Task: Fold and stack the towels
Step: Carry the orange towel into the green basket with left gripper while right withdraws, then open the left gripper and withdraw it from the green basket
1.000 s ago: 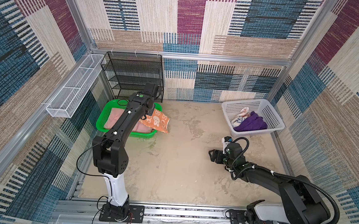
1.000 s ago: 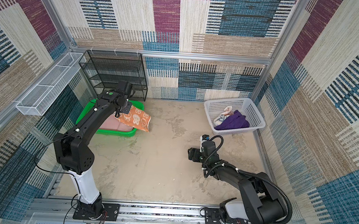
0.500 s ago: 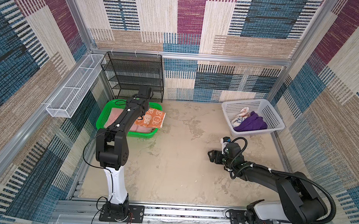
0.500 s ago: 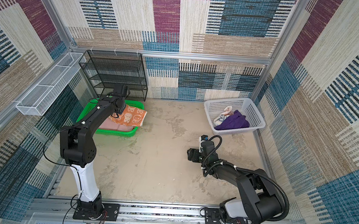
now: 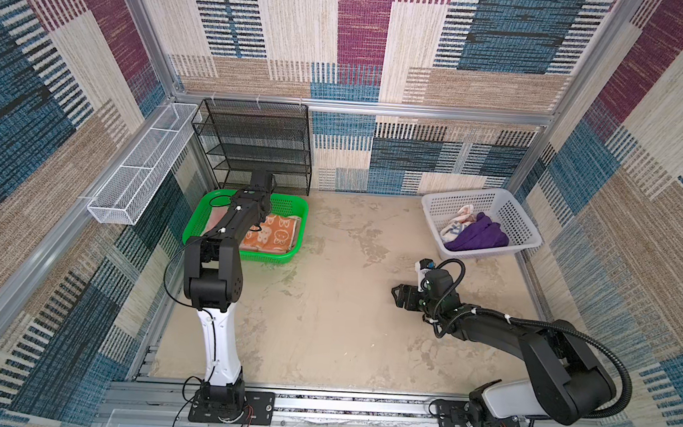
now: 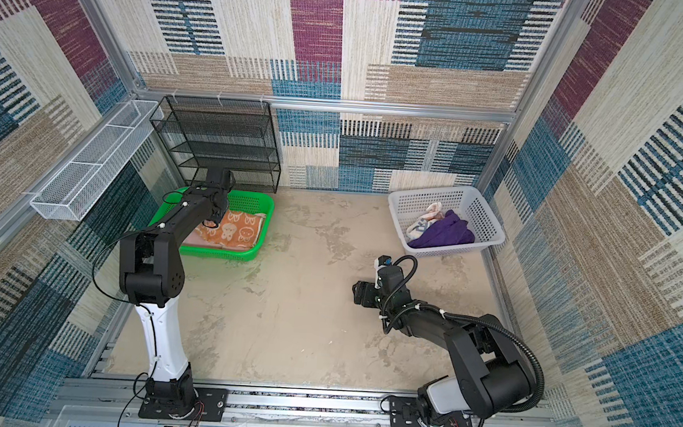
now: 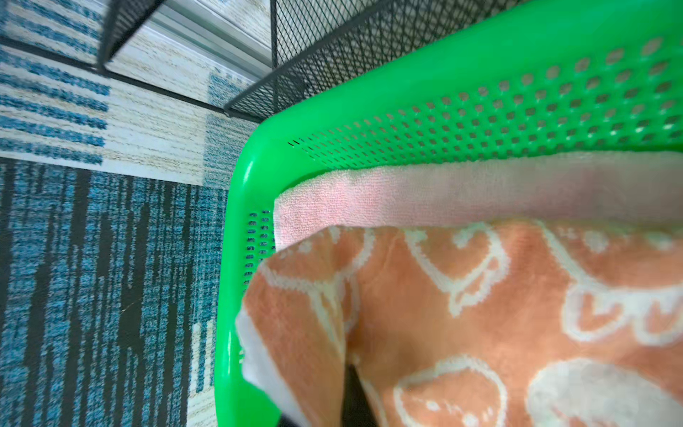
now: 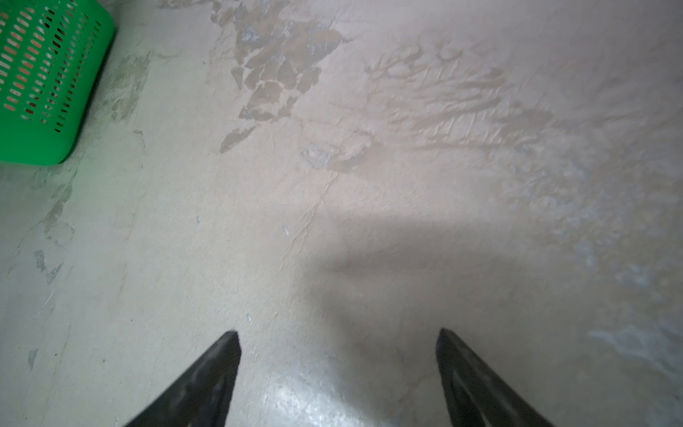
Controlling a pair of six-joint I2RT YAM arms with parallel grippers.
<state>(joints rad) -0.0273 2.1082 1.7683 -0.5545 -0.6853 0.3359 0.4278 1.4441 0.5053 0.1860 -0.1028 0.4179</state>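
1. The orange towel [image 5: 273,236] [image 6: 238,229] [image 7: 480,314] with white cartoon faces lies in the green tray [image 5: 282,258] [image 6: 259,206] [image 7: 406,92]. It rests on the pink towel [image 7: 443,192], and a strip of pink shows along one edge in the left wrist view.
2. In both top views the tray sits at ten o'clock on the table [image 5: 322,325].
3. The left gripper [image 6: 213,220] is down at the orange towel's nine o'clock edge. One dark finger [image 7: 353,392] shows against a raised fold of the cloth. The jaws stand slightly open, but I cannot tell whether they hold the cloth.
4. The purple towel [image 5: 477,237] [image 6: 442,235] lies crumpled in the white basket [image 5: 514,220] [image 6: 485,221] at two o'clock. The lettered towel [image 5: 457,223] [image 6: 424,223] lies touching it, at its ten o'clock.
5. The right gripper [image 5: 398,296] [image 6: 356,293] [image 8: 338,332] sits low over bare table at three o'clock of centre. It points towards nine o'clock, its jaws wide with nothing between them.
6. A black mesh rack [image 5: 257,145] stands just beyond the tray at twelve o'clock.
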